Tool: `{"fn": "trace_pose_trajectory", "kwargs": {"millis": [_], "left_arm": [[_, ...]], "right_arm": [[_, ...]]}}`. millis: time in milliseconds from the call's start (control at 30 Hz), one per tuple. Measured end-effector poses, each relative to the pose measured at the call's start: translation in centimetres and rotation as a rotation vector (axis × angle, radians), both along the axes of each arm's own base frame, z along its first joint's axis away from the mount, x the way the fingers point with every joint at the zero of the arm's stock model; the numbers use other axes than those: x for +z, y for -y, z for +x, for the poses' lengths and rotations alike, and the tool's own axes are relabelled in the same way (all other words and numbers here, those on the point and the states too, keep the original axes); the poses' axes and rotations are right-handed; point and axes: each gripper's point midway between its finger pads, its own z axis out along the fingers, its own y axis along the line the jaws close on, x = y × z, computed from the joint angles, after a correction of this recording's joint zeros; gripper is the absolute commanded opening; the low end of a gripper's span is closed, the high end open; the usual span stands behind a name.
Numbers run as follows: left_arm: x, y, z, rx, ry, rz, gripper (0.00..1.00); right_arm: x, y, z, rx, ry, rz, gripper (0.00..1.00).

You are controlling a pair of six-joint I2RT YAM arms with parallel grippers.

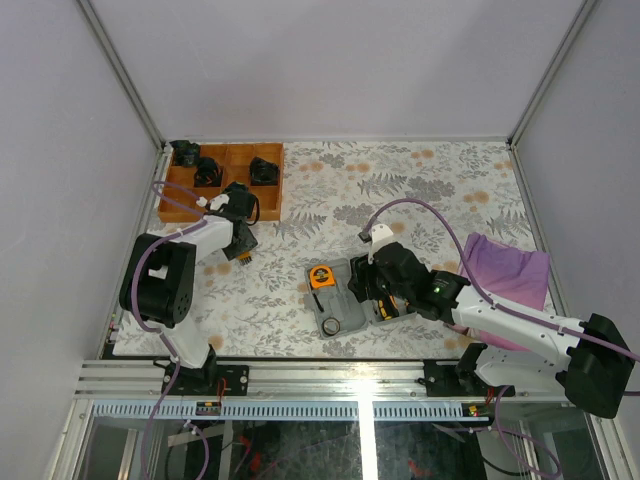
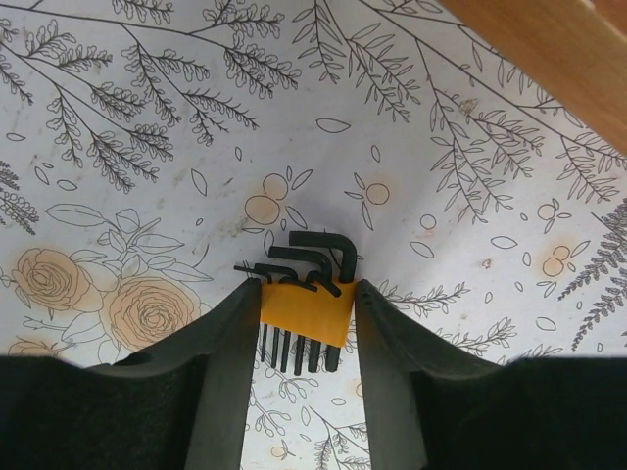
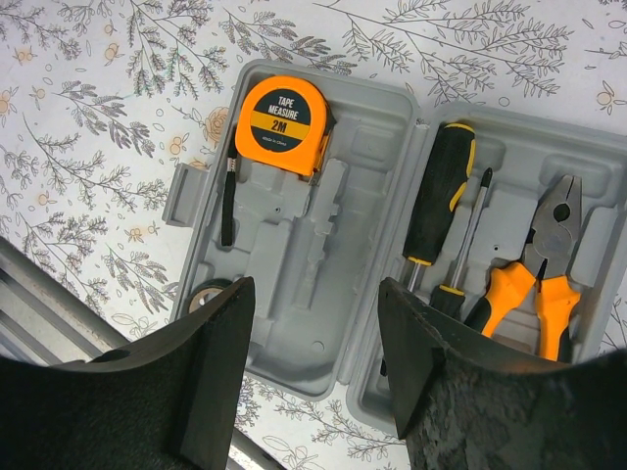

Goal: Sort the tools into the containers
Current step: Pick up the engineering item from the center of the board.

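Top external view, left to right: an orange tray (image 1: 222, 182) of square compartments holding black items sits at the far left corner of the table (image 1: 330, 190), which wears a pale cloth printed with grey leaves and orange blossoms; just in front of the tray the left hand (image 1: 238, 238) hangs low over the table. The left wrist view shows its fingers (image 2: 227, 377) pressed against either side of the orange holder of a hex key set (image 2: 302, 315), pinching it; the black keys lie side by side with their long axis running toward the camera, bent ends at the far end hooking left.

At centre, near the front edge, the grey case (image 1: 345, 300) lies open and flat, its two halves side by side. The tape measure (image 3: 282, 116) fills the far recess of the left half, its black strap trailing along the case's length. The right hand (image 3: 312, 294) hovers over the case, fingers spread and holding nothing.

In the right half a black-and-orange screwdriver (image 3: 439, 191), a slimmer driver (image 3: 470, 235) and the pliers (image 3: 547, 269) lie parallel along the half's long axis; the slimmer driver's tip and the pliers' nose point to the far end, with the orange handles nearer the camera. A purple cloth (image 1: 512, 272) lies at the right edge; plain pale walls (image 1: 330, 70) enclose the table on three sides.
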Motion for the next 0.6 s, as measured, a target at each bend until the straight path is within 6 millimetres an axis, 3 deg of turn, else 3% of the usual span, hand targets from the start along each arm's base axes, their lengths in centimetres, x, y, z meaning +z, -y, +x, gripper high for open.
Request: {"fn": "trace_pose_trajectory", "kwargs": {"millis": [167, 367, 500, 600], "left_arm": [[0.0, 0.0, -0.1, -0.002, 0.012, -0.007, 0.29], [0.3, 0.3, -2.3, -0.017, 0.003, -0.039, 0.29], [2.0, 1.9, -3.4, -0.065, 0.036, -0.073, 0.29], [4.2, 5.1, -3.9, -0.147, 0.096, -0.111, 0.29]], "right_arm": [[0.0, 0.0, 0.0, -0.006, -0.002, 0.002, 0.60], [0.4, 0.6, 0.6, -0.047, 0.024, -0.005, 0.61], [1.0, 1.8, 1.0, -0.097, 0.056, -0.024, 0.61], [1.8, 3.1, 1.4, -0.150, 0.092, -0.033, 0.61]]}}
